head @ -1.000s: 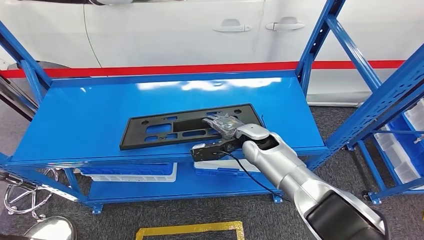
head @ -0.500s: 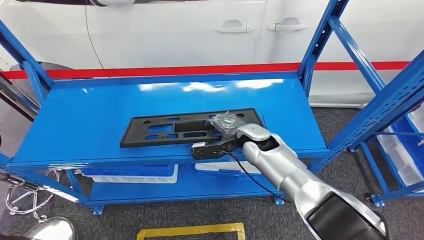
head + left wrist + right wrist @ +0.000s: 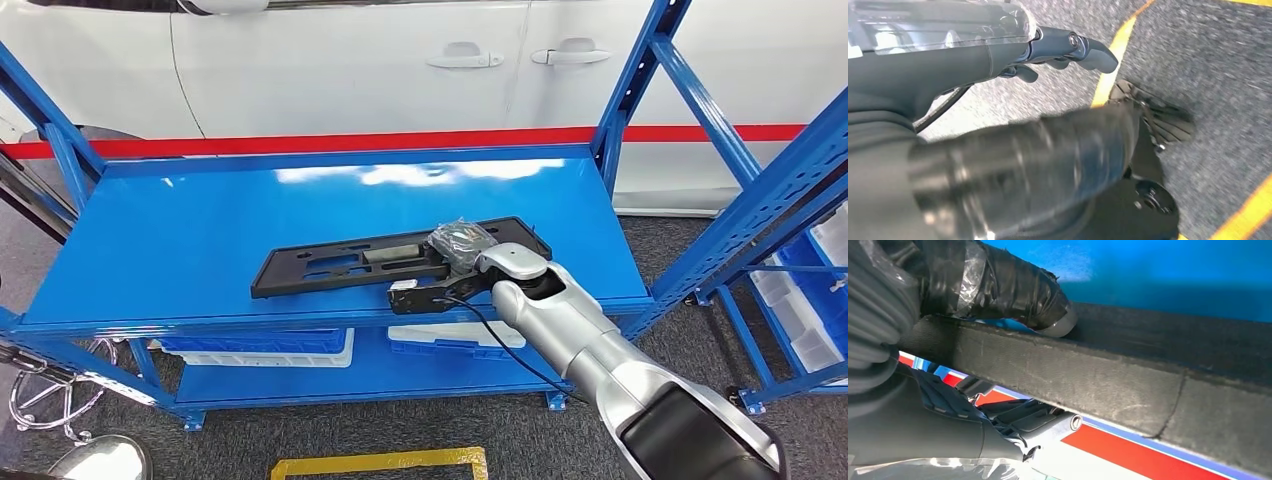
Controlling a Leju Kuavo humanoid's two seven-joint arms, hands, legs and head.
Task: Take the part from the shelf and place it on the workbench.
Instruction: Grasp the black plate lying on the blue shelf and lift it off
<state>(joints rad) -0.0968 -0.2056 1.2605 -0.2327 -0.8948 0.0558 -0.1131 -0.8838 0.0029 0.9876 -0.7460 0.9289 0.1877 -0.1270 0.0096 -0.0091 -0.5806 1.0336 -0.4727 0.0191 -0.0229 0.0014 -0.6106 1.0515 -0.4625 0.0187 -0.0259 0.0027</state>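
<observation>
The right hand [image 3: 462, 252] grips the flat black plastic frame part [image 3: 385, 262], tilted on the blue metal shelf [image 3: 200, 230]; carrying to the workbench remains.

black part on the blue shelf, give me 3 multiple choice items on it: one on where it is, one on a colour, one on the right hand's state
1. Where is the black part?
A. on the floor
B. over the top level of the blue shelf
C. in a white bin

2. What colour is the stripe behind the shelf?
A. red
B. green
C. yellow

3. What is the right hand doing?
A. hanging open away from the part
B. holding a bottle
C. gripping the part's edge

Key: 1 B, the head view shows it above the blue top surface. 2 A, a red band runs along the white car. 3 C, the right wrist view shows the thumb pressed on the part's edge.
</observation>
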